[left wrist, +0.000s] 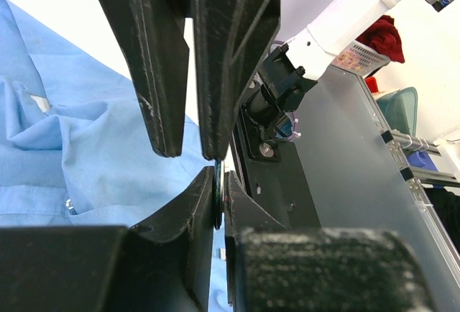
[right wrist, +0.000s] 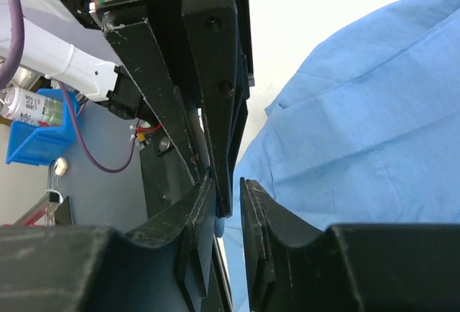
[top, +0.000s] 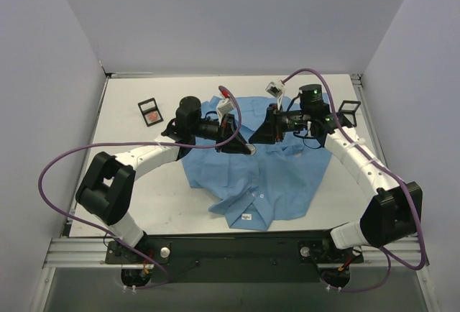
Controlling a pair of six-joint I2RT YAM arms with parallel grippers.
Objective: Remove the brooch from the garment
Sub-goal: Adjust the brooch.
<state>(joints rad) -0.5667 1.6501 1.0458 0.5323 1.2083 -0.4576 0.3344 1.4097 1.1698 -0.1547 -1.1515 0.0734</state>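
Observation:
The garment, a light blue shirt, lies spread in the middle of the table, collar toward the arms. Both grippers meet tip to tip well above it. My left gripper is shut on the brooch, a thin silvery disc seen edge-on between its fingertips. My right gripper stands open, its jaws apart around the left gripper's fingertips, with a gap on one side. From above, the brooch shows as a pale round disc at the left gripper's fingertips. Blue cloth lies below and behind.
A black rectangular frame lies at the back left of the table and another at the back right, beside the right arm. The shirt's white neck label is near the front edge. Pale walls enclose the table on three sides.

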